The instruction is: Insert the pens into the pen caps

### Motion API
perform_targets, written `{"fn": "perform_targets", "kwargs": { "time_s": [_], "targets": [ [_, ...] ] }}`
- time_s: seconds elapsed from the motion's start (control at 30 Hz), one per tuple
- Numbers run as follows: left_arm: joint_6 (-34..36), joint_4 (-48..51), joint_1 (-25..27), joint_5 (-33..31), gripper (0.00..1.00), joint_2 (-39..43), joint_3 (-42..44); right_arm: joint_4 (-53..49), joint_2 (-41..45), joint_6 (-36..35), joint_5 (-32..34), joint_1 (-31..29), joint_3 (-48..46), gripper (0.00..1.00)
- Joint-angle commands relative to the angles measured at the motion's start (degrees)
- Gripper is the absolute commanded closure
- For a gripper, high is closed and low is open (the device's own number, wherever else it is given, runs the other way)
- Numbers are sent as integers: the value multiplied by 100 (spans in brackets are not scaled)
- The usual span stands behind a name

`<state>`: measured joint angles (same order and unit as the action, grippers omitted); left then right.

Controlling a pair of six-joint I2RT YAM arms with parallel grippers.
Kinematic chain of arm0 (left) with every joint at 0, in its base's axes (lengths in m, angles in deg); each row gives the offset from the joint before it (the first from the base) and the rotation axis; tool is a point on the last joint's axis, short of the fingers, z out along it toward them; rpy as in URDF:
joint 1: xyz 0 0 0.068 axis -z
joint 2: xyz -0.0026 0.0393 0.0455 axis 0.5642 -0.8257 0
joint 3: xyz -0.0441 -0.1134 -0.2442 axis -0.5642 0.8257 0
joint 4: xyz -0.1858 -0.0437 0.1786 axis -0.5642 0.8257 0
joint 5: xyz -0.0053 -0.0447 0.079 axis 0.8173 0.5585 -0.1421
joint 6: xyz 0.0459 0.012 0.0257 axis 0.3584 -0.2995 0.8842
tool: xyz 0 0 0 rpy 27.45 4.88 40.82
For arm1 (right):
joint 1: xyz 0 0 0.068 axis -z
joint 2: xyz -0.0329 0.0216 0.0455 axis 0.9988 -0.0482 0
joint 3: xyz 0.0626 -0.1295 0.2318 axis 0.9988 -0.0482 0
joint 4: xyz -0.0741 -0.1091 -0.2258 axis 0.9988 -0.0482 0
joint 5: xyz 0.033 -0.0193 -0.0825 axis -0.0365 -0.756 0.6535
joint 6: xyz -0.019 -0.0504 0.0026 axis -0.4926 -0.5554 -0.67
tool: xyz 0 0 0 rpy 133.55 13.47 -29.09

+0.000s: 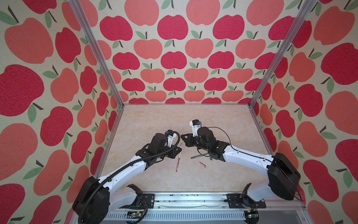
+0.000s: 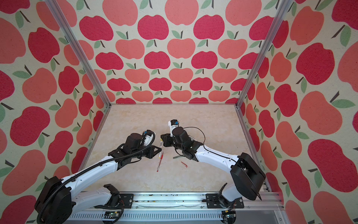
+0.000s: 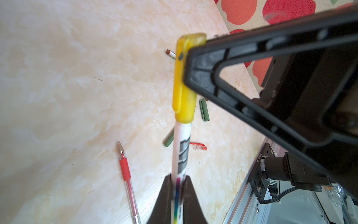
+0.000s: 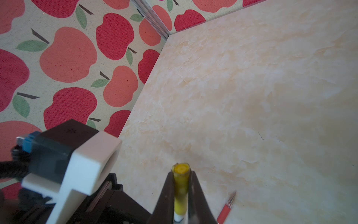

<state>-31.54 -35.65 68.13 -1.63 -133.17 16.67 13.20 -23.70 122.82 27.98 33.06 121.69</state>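
Note:
My left gripper (image 3: 177, 177) is shut on the barrel of the white pen (image 3: 182, 147), held above the table. The yellow pen cap (image 3: 184, 87) sits over that pen's tip, and my right gripper (image 4: 181, 171) is shut on the cap (image 4: 181, 186). In both top views the two grippers meet mid-table, left (image 1: 179, 150) and right (image 1: 182, 137), with the pen (image 2: 160, 144) between them. On the table lie a red pen (image 3: 126, 174), a dark green pen (image 3: 169, 140), a green cap (image 3: 204, 109), a red cap (image 3: 199, 146) and a brown-ended white pen (image 3: 170, 53).
Apple-patterned walls (image 1: 174, 58) close in the marble-look table (image 1: 155, 120) on three sides. A metal rail (image 1: 186, 199) with the arm bases runs along the front edge. The loose pens and caps (image 1: 197, 156) lie just in front of the grippers.

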Motion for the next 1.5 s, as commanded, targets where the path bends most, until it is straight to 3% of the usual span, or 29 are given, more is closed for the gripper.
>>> {"fn": "perform_targets", "kwargs": {
  "time_s": [0.0, 0.8, 1.2, 1.47],
  "targets": [
    [-127, -762, -393, -818, 100, 74, -508, -999, -134, 34, -425, -273, -359, 99],
    [95, -661, -693, -681, 100, 99, -661, -588, -561, 297, -420, -583, -426, 98],
    [35, -975, -696, -518, 100, 188, -36, -692, -437, 23, -280, -454, -131, 92],
    [-33, -1248, -662, -395, 100, 223, 323, -1055, 58, -204, -274, -205, -14, 74]
  ]
}}
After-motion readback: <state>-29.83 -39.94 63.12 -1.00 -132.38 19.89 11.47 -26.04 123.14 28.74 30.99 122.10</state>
